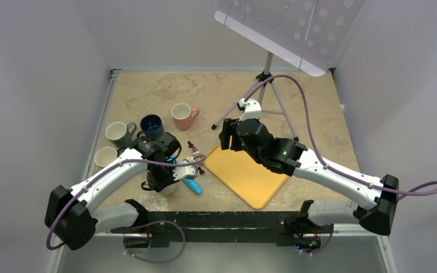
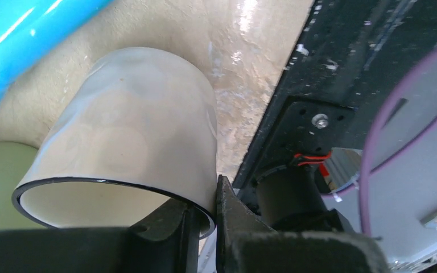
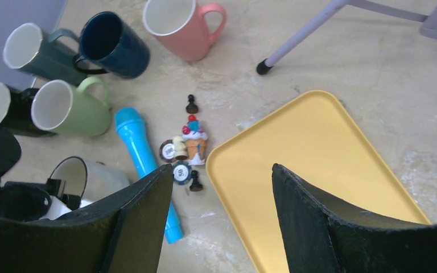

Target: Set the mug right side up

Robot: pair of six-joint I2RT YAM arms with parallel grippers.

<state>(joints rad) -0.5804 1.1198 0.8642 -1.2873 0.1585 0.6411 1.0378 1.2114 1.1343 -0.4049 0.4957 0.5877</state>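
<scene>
The cream mug with a thin black rim is tilted on the table near the front edge, its mouth facing my left wrist. My left gripper is shut on its rim, one finger inside the mouth and one outside the wall. In the top view the left gripper covers most of the mug. The mug also shows in the right wrist view. My right gripper is open and empty, held above the left edge of the yellow tray.
Upright mugs stand at the back left: pink, dark blue, grey-green, light green. A blue cylinder lies beside the held mug. Small toys and chips lie left of the tray. A tripod stands behind.
</scene>
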